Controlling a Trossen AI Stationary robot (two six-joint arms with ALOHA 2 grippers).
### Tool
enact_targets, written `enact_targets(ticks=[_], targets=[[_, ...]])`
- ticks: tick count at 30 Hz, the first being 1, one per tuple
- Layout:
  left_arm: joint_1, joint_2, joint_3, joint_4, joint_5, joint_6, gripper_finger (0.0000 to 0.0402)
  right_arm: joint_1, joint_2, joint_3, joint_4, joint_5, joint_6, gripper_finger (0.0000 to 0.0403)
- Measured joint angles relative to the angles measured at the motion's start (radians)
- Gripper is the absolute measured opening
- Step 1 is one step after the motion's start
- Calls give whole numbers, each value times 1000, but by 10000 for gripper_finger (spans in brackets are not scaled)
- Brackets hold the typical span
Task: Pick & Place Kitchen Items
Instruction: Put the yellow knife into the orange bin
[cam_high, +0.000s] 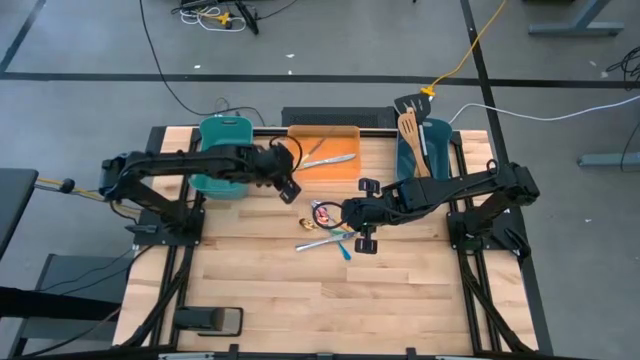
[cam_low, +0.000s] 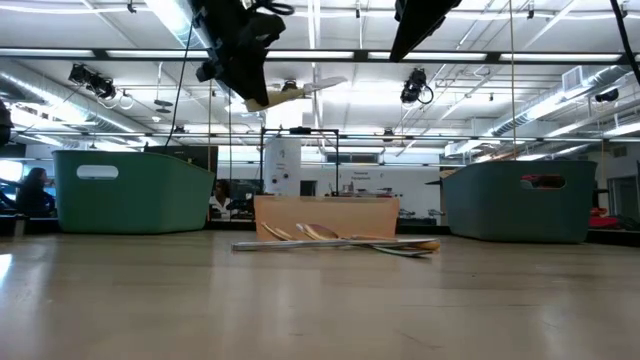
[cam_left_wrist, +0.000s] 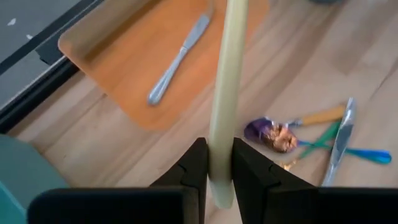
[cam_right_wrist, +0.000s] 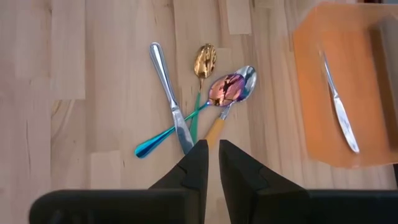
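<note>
Left hand (cam_left_wrist: 213, 167) clenched on pale utensil (cam_left_wrist: 225, 93), head cut off | right hand (cam_right_wrist: 211, 163) nearly closed, empty

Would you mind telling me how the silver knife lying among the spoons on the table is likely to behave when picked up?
The silver knife looks stiff, polished metal, so probably slippery. It lies flat across the blue-handled spoon, so lifting it may disturb that. Its slim handle leaves little to pinch.

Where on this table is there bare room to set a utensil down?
The wood nearest the camera, below the cutlery pile, is bare, as is the strip left of it. The orange tray has room beside its knife. The centre is crowded, under both grippers.
</note>
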Motion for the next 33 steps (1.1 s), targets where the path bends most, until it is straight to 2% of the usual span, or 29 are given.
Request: enact_targets(ticks=[9, 17, 25, 28, 33], targets=[[116, 33, 0, 143, 90, 129, 56, 0, 0, 0, 25, 0, -41, 48], [214, 157, 0, 177, 102, 229, 56, 0, 0, 0, 24, 0, -60, 48], [276, 265, 0, 279, 147, 294, 56, 0, 0, 0, 24, 0, -89, 48], [312, 293, 0, 303, 196, 292, 56, 0, 0, 0, 23, 1, -115, 48], [349, 328, 0, 310, 226, 298, 56, 0, 0, 0, 13, 72, -124, 48]])
